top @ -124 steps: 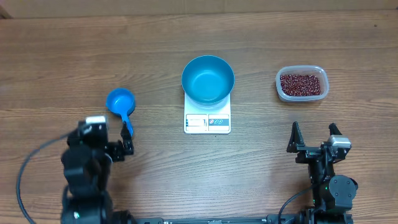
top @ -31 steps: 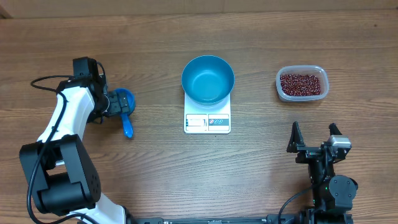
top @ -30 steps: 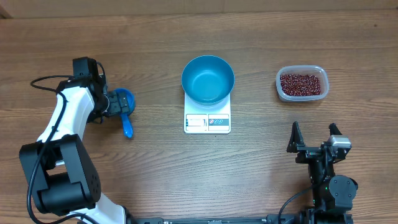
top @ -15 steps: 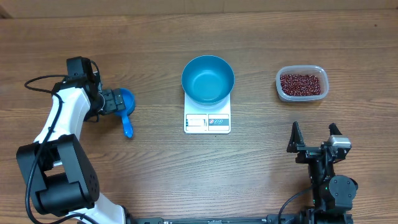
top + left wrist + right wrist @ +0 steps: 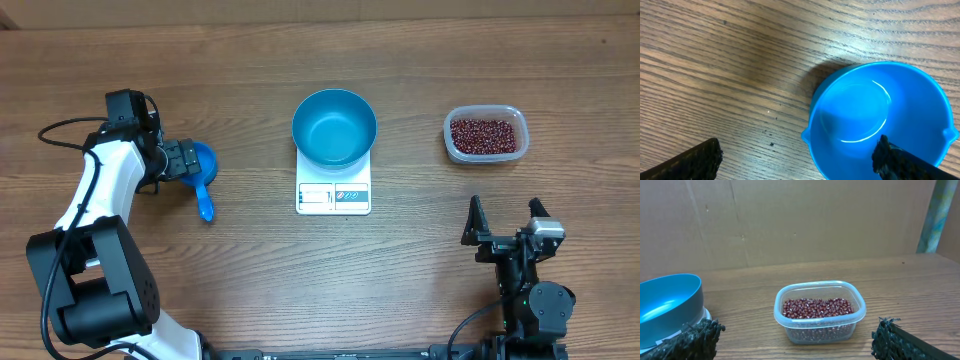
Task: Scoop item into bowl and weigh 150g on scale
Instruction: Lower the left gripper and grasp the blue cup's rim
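Overhead, your left pincer (image 5: 181, 160) is spread fully wide and holds nothing, hanging at the left edge of the blue scoop (image 5: 200, 165). Whether it touches the cup, you cannot tell from here. 4 seconds back that arm sat folded at the near edge. Now it reaches far out to the left, elbow bent, wrist turned toward the scoop. The scoop has not shifted. Your right pincer (image 5: 505, 222) is released too, empty, with its arm parked low at the near right as before. The bowl (image 5: 334, 127) sits on the scale (image 5: 333, 197), and the beans (image 5: 485, 135) lie in the clear tub (image 5: 449, 140) at far right.

In the left wrist view, 1 fingertip (image 5: 900, 162) overlaps the scoop's cup (image 5: 875, 120) and the other stands over bare tabletop (image 5: 715, 60).

In the right wrist view, both fingertips (image 5: 692, 337) stand wide apart, well short of the tub (image 5: 820, 325) of beans (image 5: 817, 306).
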You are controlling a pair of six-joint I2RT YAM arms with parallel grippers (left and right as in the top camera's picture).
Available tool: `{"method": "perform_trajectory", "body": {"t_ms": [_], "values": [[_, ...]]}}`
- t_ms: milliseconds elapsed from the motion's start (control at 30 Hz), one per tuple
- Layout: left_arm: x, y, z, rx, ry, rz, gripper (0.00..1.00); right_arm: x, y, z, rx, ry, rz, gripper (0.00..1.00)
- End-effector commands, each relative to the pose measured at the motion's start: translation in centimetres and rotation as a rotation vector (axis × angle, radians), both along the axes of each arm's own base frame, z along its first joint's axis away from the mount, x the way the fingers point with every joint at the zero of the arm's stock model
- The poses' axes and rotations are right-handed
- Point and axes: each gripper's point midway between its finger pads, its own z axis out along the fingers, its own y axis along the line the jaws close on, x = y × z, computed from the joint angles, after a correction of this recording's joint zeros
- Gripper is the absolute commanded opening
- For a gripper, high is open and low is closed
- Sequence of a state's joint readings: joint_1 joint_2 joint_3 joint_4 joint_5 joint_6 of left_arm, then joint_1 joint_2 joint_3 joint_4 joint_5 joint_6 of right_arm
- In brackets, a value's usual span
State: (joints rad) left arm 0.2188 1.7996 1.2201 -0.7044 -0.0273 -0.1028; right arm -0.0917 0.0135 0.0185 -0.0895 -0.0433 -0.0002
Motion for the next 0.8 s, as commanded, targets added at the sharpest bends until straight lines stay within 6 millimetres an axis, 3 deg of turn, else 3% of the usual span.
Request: {"method": "perform_trajectory", "body": {"t_ms": [0,400,600,667,767], "values": [[0.5,0.4,0.0,0.006,-0.009,0.016,1.0,0.0,-0.3,-0.1,-0.005,-0.006,-0.016,1.0],[0.2,0.4,-3.2,-0.008,0.06,0.017,1.0,0.0,-0.3,-0.1,-0.005,-0.006,-0.016,1.0],[0.8,0.8,-3.2,-0.003,0.032,0.024,1.0,0.0,-0.3,-0.1,-0.005,-0.006,-0.016,1.0],[1.0,1.1,-3.1,-0.003,0.021,0.03,0.95,0.0,-0.3,-0.1,-0.005,-0.005,-0.017,1.0],[1.1,1.2,-3.1,-0.016,0.014,0.034,0.8,0.0,-0.3,-0.1,-0.005,-0.006,-0.016,1.0]]}}
